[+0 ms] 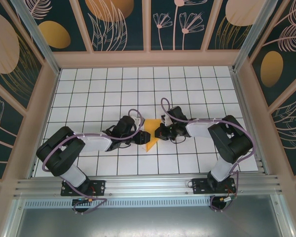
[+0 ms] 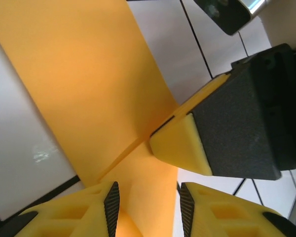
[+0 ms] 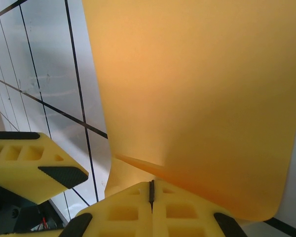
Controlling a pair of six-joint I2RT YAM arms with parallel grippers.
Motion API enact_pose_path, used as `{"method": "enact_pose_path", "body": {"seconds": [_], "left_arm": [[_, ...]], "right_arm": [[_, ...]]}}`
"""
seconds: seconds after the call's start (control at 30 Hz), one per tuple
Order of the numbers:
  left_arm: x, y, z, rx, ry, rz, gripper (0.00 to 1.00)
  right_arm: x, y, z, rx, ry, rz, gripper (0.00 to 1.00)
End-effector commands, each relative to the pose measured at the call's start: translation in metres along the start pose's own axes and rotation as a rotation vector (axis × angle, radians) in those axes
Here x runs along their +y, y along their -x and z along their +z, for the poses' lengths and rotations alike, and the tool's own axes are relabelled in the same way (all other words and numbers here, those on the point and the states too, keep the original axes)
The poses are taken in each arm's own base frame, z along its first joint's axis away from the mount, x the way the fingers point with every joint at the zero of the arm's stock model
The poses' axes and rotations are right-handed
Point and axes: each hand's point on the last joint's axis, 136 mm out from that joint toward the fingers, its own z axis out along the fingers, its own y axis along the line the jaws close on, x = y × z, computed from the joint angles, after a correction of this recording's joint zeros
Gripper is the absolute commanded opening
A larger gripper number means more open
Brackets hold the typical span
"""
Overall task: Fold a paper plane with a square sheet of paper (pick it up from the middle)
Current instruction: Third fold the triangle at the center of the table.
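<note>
From above, we see the orange paper (image 1: pixel 151 136) near the middle of the white counter (image 1: pixel 113 89), a bit toward the near edge, with the left jaws and right jaws meeting at it. From the left wrist, the left jaws stand apart with the paper (image 2: pixel 89 74) between them, not squeezed. From the right wrist, the right jaws are pressed tight together on the paper (image 3: pixel 197 89).

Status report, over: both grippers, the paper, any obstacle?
Right gripper shut on creased orange paper sheet. Left gripper open, paper between its jaws, not clamped. No obstacle seen near them.
</note>
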Motion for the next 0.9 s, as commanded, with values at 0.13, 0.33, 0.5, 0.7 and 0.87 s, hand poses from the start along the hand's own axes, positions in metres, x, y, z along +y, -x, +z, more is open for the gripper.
{"method": "enact_pose_path", "body": {"seconds": [0.13, 0.33, 0.5, 0.7, 0.87], "left_arm": [[0.006, -0.005, 0.002, 0.023, 0.008, -0.062, 0.41], [0.011, -0.006, -0.003, 0.024, 0.046, -0.119, 0.48], [0.009, -0.011, -0.001, 0.057, 0.036, -0.171, 0.43], [0.01, -0.014, 0.005, 0.068, 0.022, -0.207, 0.4], [0.003, -0.01, 0.008, 0.063, -0.018, -0.209, 0.38]], "right_arm": [[0.001, 0.007, 0.002, -0.016, -0.017, -0.024, 0.03], [0.001, 0.008, 0.002, -0.018, -0.016, -0.025, 0.03], [0.002, 0.009, 0.002, -0.018, -0.016, -0.027, 0.03], [0.001, 0.008, 0.002, -0.015, -0.017, -0.028, 0.03], [0.001, 0.008, 0.002, -0.013, -0.014, -0.027, 0.03]]}}
